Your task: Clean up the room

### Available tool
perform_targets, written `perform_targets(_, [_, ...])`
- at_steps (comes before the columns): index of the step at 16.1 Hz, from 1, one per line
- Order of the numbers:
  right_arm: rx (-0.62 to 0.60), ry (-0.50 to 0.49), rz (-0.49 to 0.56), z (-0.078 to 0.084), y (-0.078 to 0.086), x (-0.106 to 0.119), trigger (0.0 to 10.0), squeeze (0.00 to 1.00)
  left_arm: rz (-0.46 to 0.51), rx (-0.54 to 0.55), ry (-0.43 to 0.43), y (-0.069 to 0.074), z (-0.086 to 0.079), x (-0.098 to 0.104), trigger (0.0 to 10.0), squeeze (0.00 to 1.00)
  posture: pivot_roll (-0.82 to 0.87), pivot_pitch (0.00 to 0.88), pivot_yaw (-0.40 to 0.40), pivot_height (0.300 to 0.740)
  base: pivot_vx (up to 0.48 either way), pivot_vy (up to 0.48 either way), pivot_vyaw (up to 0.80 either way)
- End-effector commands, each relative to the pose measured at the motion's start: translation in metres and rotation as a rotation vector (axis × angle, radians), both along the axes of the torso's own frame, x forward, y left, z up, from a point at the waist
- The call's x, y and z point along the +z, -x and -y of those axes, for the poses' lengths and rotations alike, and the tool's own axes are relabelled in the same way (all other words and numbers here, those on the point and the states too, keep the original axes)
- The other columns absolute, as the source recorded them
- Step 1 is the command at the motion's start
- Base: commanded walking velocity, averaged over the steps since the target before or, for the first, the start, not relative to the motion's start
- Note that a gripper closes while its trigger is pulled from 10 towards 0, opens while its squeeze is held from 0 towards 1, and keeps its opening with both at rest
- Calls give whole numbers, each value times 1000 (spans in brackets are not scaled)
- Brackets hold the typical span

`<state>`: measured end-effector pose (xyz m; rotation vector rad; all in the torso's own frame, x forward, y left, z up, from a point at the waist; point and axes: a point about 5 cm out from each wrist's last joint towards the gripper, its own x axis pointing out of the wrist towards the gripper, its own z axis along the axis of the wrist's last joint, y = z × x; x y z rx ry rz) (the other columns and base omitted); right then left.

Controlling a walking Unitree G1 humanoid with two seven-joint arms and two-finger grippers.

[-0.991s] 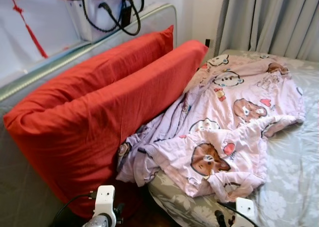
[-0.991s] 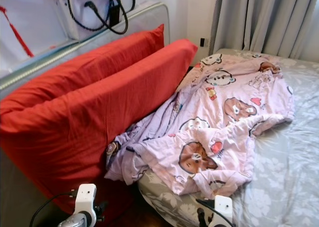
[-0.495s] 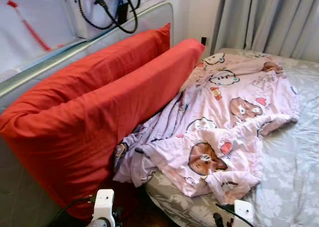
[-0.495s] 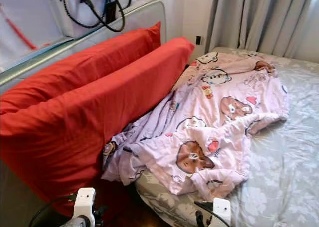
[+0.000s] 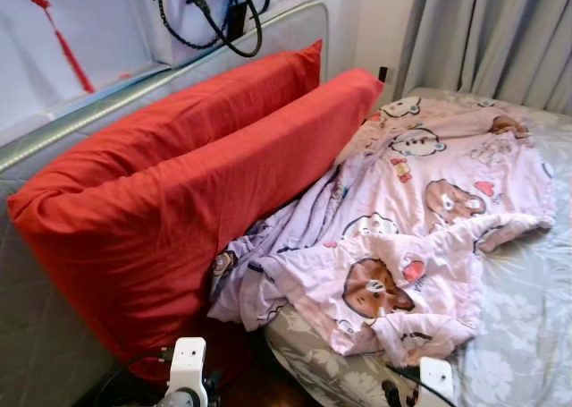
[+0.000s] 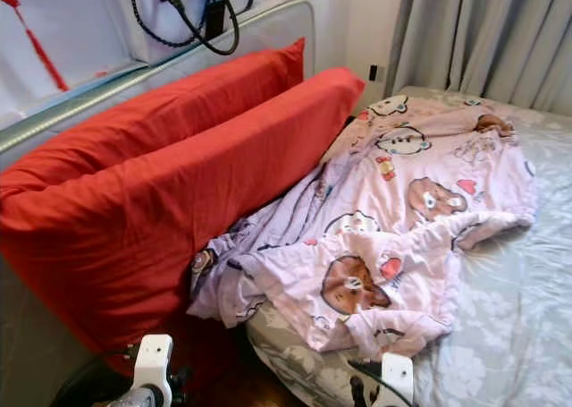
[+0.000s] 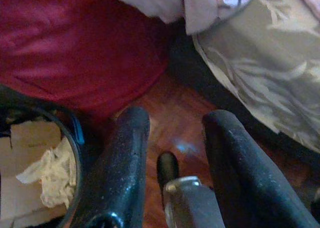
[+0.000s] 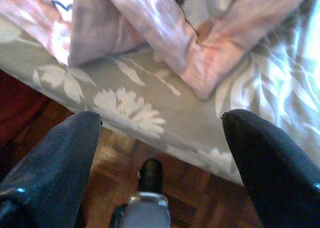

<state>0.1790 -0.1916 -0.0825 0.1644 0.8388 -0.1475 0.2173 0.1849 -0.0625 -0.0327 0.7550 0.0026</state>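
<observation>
A crumpled pink blanket (image 5: pixel 420 237) with cartoon bears lies across the bed's grey floral sheet (image 5: pixel 527 326), one corner hanging over the near edge. One long red cushion (image 5: pixel 197 192), folded double, stands on edge against the grey headboard (image 5: pixel 36 335), touching the blanket. My left gripper (image 7: pixel 175 120) hangs low and open over the wooden floor (image 7: pixel 175 112), beside the red cushion (image 7: pixel 75 42). My right gripper (image 8: pixel 162 118) is wide open with nothing in it, just off the mattress edge (image 8: pixel 130 112), where a blanket fold (image 8: pixel 200 62) lies.
A dark bin (image 7: pixel 75 133) holding crumpled paper (image 7: pixel 50 173) stands on the floor by the left gripper. A white bag (image 5: pixel 210 13) with black handles sits on top of the headboard. Grey curtains (image 5: pixel 500 31) hang behind the bed.
The camera swayed a little right, then back left. Blanket, cushion and both grippers have kept their places.
</observation>
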Motion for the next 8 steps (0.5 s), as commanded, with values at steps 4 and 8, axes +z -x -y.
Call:
perform_targets(4, [72,25,237,-3,-40,28,10000,0,282,40,34,-36,-5,34,10000,0,-16,0,30,740,0,0,0])
perform_targets(8, [88,98,525,5,-75,67,10000,0,436,35,9,-37,-16,49,10000,0,-21,0,31,740,0,0,0])
